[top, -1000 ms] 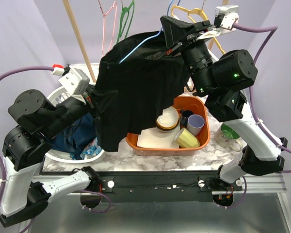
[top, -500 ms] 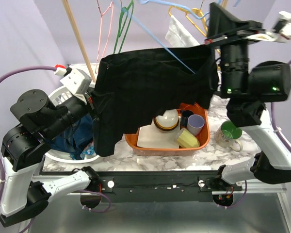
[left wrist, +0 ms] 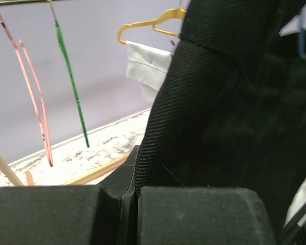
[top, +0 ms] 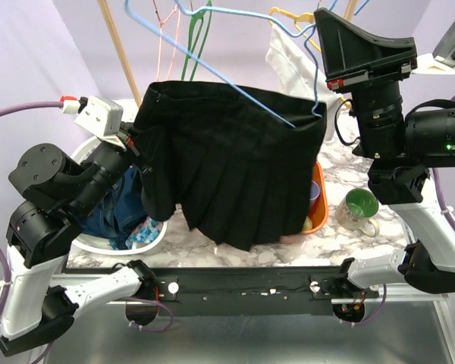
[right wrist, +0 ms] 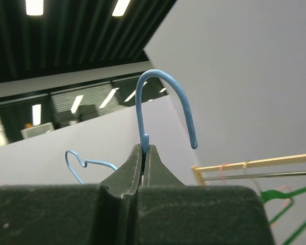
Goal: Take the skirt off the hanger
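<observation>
The black pleated skirt [top: 235,174] hangs spread between both arms, still threaded on the light-blue wire hanger [top: 235,95]. My right gripper [top: 322,26] is high at the upper right, shut on the neck of the hanger just below its hook [right wrist: 141,117], which rises from between the fingertips [right wrist: 144,153]. My left gripper [top: 133,144] is shut on the skirt's left waistband edge. In the left wrist view the black cloth [left wrist: 219,102] runs up from between the closed jaws [left wrist: 132,171]. The skirt's hem droops over the table's middle.
A white basket [top: 155,239] of blue clothes stands at the left. An orange tub [top: 321,199] is mostly hidden behind the skirt, and a green mug [top: 360,206] stands to its right. Pink [top: 167,30], green [top: 191,45] and yellow [top: 284,14] hangers and a white garment [top: 288,57] hang on the wooden rack behind.
My right gripper has lifted the hanger up and to the right. The skirt has been stretched wide and now hangs down over the orange tub. My left gripper kept its hold and rose slightly.
</observation>
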`<state>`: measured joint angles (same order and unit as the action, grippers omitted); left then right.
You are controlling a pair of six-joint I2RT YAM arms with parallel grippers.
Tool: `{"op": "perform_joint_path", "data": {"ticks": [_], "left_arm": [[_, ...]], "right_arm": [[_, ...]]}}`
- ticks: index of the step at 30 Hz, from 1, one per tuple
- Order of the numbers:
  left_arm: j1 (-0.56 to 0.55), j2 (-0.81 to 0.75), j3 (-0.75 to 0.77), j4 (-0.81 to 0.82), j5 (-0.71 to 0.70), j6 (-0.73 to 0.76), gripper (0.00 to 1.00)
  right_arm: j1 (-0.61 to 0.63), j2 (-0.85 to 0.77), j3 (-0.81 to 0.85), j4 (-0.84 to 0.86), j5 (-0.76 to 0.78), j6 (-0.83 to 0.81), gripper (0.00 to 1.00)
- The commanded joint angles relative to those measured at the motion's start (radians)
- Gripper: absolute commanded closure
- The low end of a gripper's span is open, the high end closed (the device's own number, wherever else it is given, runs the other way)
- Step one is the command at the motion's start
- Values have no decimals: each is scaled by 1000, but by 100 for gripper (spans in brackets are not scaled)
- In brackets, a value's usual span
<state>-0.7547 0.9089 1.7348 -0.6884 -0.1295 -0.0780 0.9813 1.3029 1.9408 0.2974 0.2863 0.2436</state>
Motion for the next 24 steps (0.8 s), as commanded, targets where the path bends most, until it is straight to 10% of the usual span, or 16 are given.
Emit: {"op": "perform_joint_path", "data": {"ticks": [1, 15, 24], "left_arm": [[2, 11, 23, 118, -119, 41, 100], [0, 110, 115, 341, -576, 441, 100], [2, 163, 63, 795, -872, 1009, 100]], "right_arm": [[-4, -7, 50, 31, -196, 155, 99], [-4, -131, -71, 34, -43, 37, 99], [-6, -178, -163, 40, 24, -15, 99]]}}
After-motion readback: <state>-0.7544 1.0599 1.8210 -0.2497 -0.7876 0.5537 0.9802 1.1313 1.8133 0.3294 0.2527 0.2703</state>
